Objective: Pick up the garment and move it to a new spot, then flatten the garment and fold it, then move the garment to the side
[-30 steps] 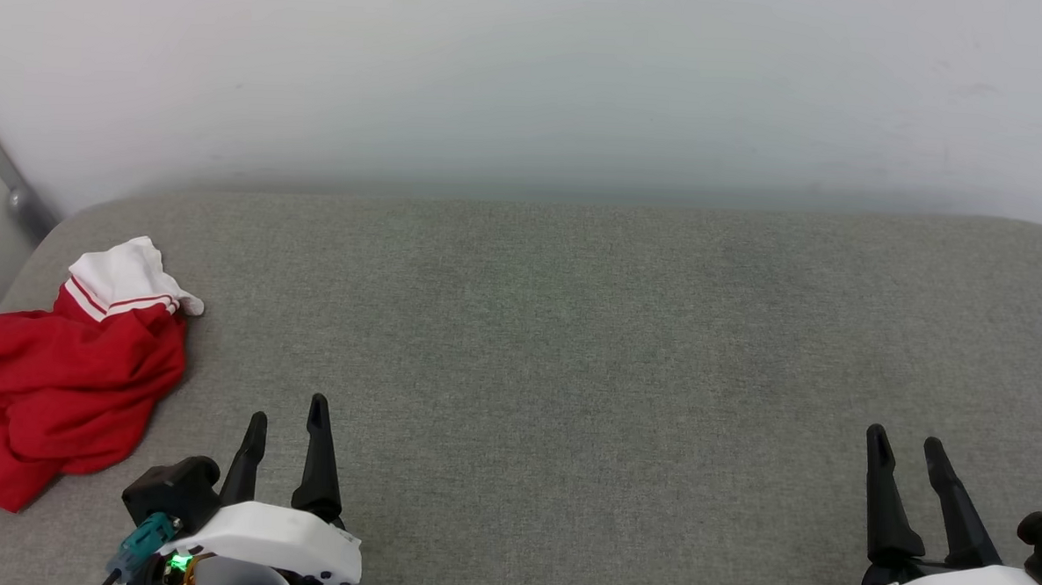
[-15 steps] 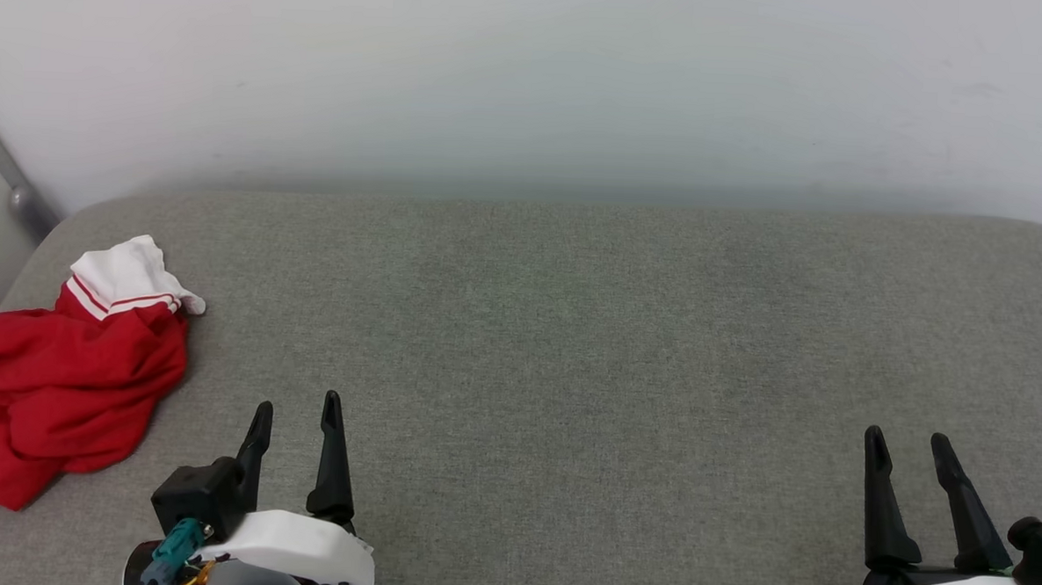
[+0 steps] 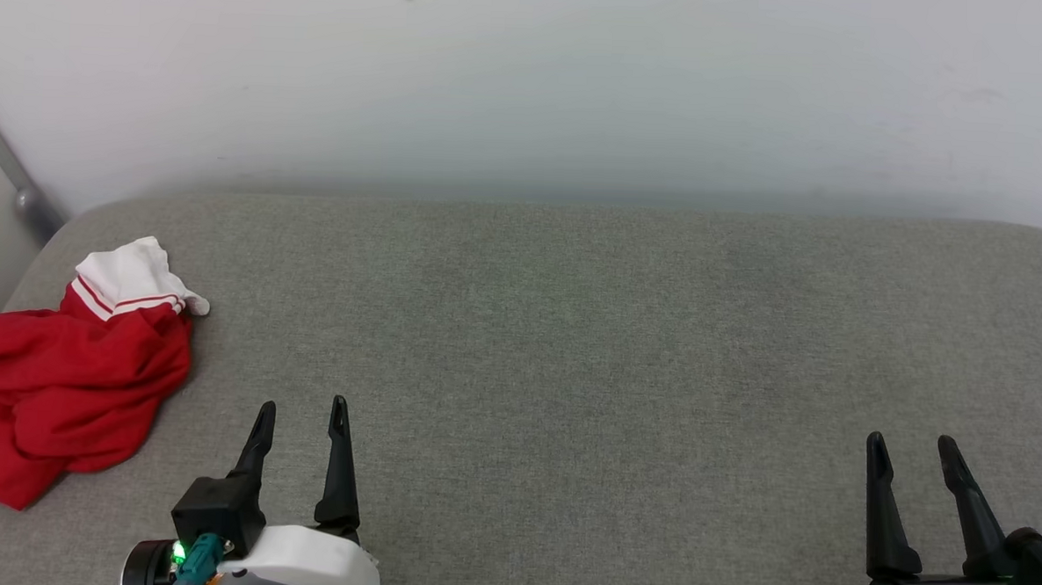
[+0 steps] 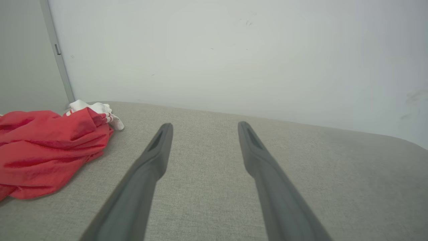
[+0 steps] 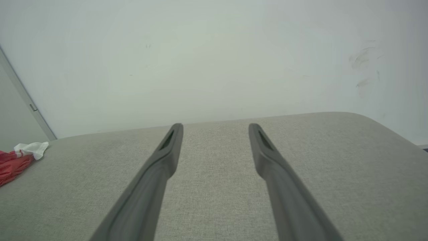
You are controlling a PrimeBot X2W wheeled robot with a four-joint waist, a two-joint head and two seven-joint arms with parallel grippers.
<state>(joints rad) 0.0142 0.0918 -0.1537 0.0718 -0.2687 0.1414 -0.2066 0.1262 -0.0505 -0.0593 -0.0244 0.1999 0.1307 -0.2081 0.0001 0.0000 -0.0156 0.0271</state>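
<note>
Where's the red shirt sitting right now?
In the head view the garment lies crumpled at the far left edge of the grey cushion, left of the open left claw and apart from it.

Both raised and empty: left end effector [image 3: 302, 403] and right end effector [image 3: 910, 440], fingers wide apart, pointing forward.

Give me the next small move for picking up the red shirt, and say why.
Probably swing the left end effector leftward, toward the shirt. The shirt lies crumpled and untouched at the left edge of the grey pad. The left end effector stands open beside it with bare pad between them, while the right end effector, also open, is far across the pad.
</note>
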